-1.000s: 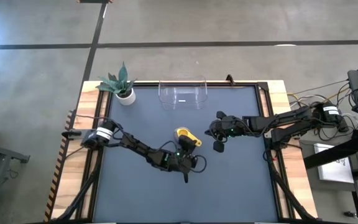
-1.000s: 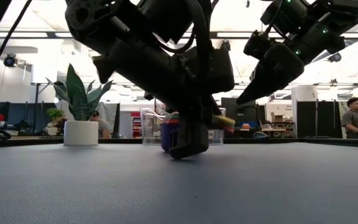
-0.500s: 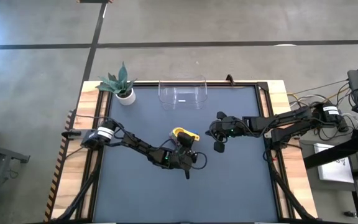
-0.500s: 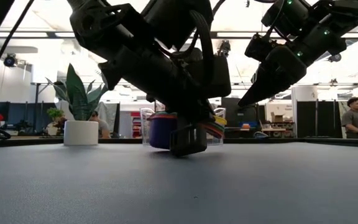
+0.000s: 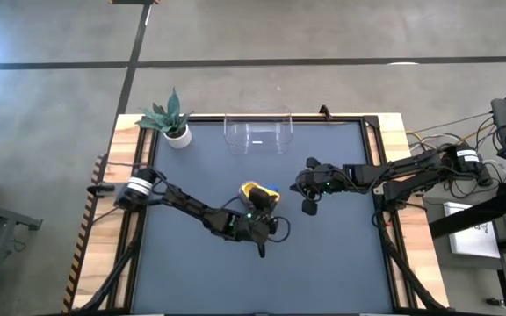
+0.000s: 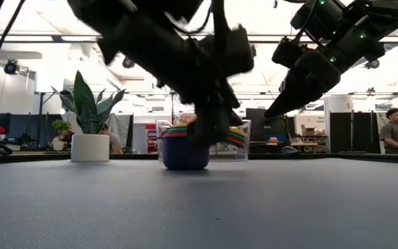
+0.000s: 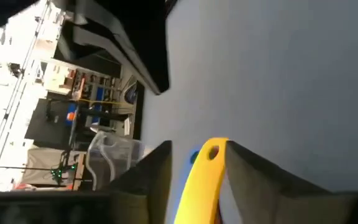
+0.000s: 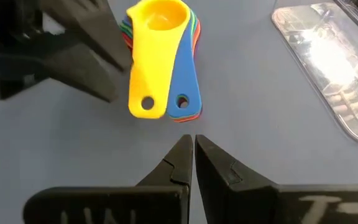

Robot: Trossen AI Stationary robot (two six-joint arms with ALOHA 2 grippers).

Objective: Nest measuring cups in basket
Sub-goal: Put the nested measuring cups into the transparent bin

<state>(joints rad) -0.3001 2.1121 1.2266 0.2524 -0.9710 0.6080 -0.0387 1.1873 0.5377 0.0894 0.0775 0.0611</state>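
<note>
The measuring cups are sitting nested in one stack on the dark table, a little toward twelve o'clock from the table's middle in the overhead picture. The yellow cup is lying on top, with the blue handle fanning out just beside the yellow one and thin rims of red, green and purple peeking out underneath. From table height the stack is resting on the surface, the blue bowl lowest and the coloured rims layered above it.

The left gripper is hanging just beside the stack, toward five o'clock of it. Its fingers are spreading apart on either side of the yellow handle, with a gap showing on each side, so they are not clamping it.

The right gripper is hovering above the table at about three o'clock from the stack, near it but apart. Its fingertips are pressing together with nothing between them, pointing toward the handle ends.

The basket is standing at twelve o'clock along the far edge, well apart from the stack, with no cups in it. A small potted plant is standing at about ten o'clock, near the far left corner.
</note>
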